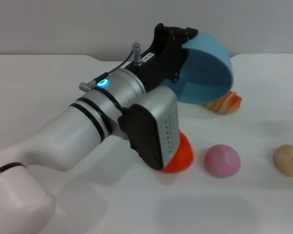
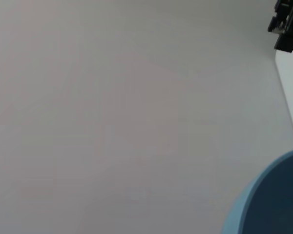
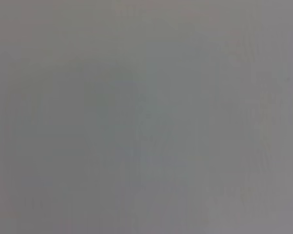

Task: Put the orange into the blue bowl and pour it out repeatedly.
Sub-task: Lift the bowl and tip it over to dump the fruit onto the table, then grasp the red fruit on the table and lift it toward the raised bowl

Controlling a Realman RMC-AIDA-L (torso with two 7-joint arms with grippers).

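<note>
Bowl as our landmark: we see the left hand (image 1: 178, 41) on the left of the blue bowl (image 1: 207, 68), pinching its rim and holding it raised off the counter (image 1: 49, 78), tipped on its side with the opening facing down and toward us. Below the bowl, the orange (image 1: 179, 155) sits on the counter, half hidden behind the wrist housing. Just under the bowl's right edge peeks the striped bread loaf (image 1: 225, 103). Right of the orange rests a pink ball (image 1: 222, 161), then a tan ball (image 1: 288, 160). The right hand is nowhere in view.
</note>
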